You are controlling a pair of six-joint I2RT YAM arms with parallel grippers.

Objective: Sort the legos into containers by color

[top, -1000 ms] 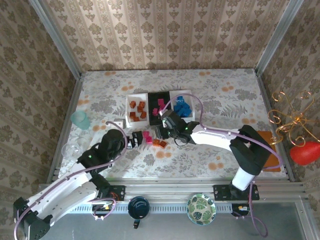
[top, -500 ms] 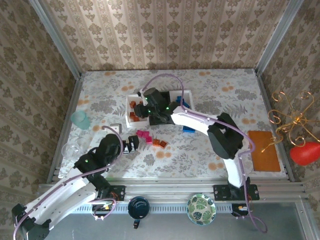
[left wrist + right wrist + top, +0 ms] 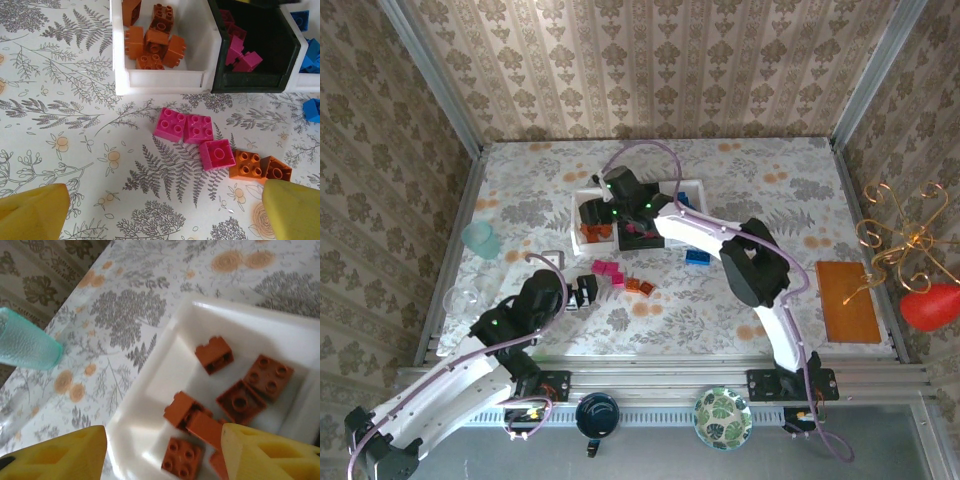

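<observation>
Three containers stand in a row: a white tray (image 3: 578, 200) with orange legos (image 3: 240, 401), a black tray (image 3: 292, 55) with pink ones, and a white tray (image 3: 698, 188) with blue ones. My right gripper (image 3: 165, 455) hangs open over the orange tray (image 3: 150, 385), nothing between its fingers; in the top view it (image 3: 592, 213) covers that tray. On the table lie three pink legos (image 3: 198, 128), two orange legos (image 3: 260, 167) and a blue lego (image 3: 697, 257). My left gripper (image 3: 162, 220) is open, just short of the pink ones (image 3: 610, 270), and shows in the top view (image 3: 585, 290).
A teal cup (image 3: 480, 240) and a clear glass (image 3: 460, 298) stand at the left edge. An orange-brown board (image 3: 847, 300) lies at the right. A dark cup (image 3: 597, 413) and a green-patterned bowl (image 3: 723, 418) sit on the near rail.
My right gripper has swung from the loose bricks on the table up to the orange tray and opened there. The left arm has shifted only slightly.
</observation>
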